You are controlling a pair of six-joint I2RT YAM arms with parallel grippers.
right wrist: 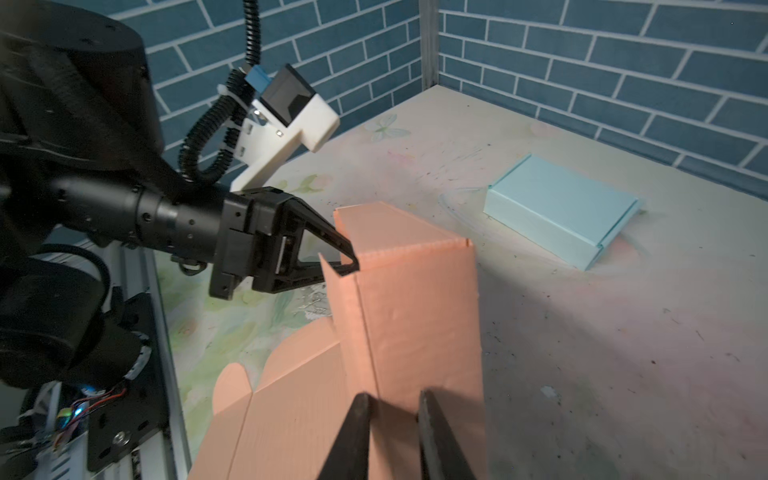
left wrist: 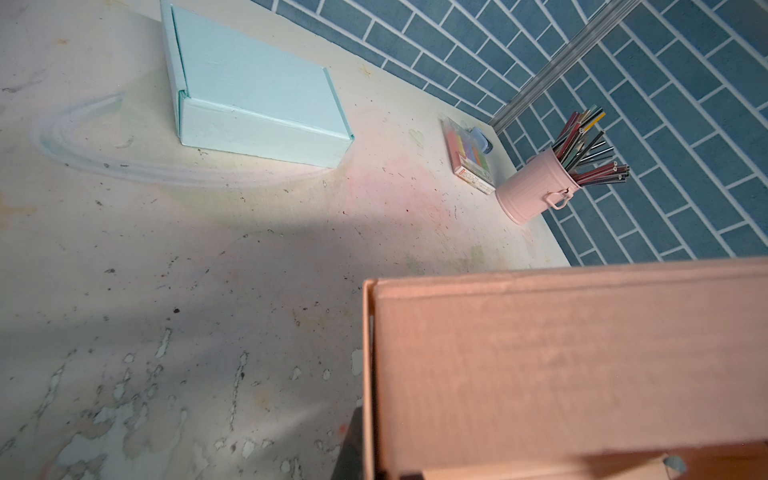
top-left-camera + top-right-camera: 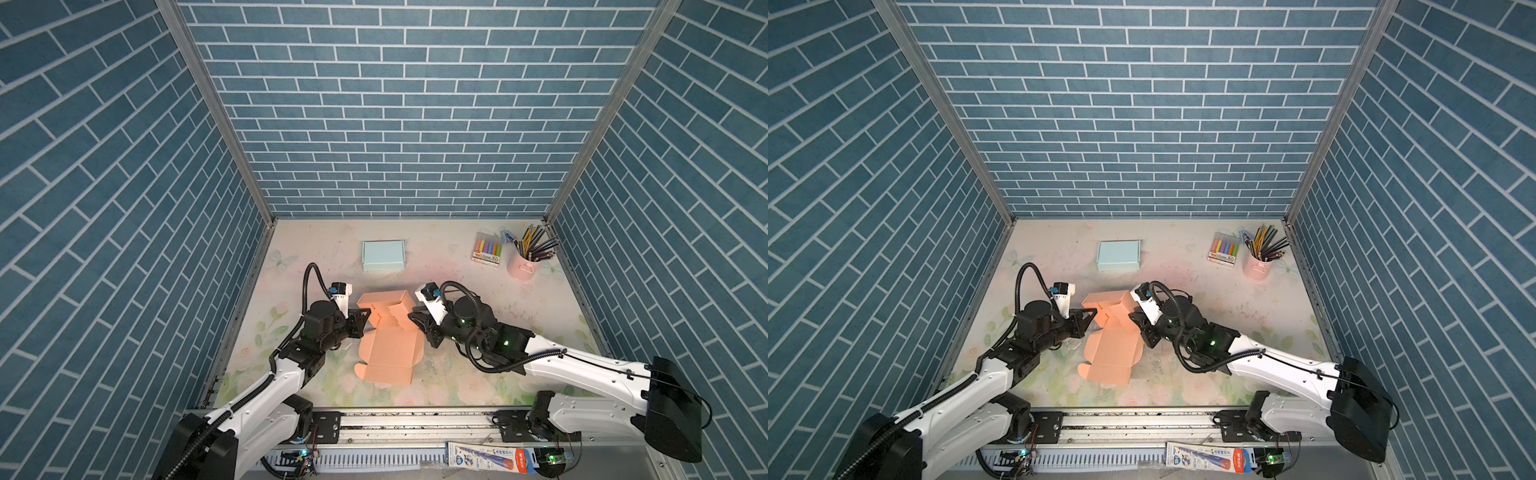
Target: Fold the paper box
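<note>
Paper box (image 3: pixel 388 332) between the two grippers, far end raised into a wall, rest lying flat. Left gripper (image 1: pixel 351 262) pinched shut on that wall's upper corner, likely to keep it standing. Right gripper (image 1: pixel 392 419) straddling the opposite edge, fingers slightly apart; cannot tell whether clamped. Probably bracing for the side fold.

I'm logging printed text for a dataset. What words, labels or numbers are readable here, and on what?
None reads clearly.
Label on the marker pack: too small to read.
Lettering on the printed packet nearest the camera: blurred.
The orange paper box and the blue box: no print shows.
</note>
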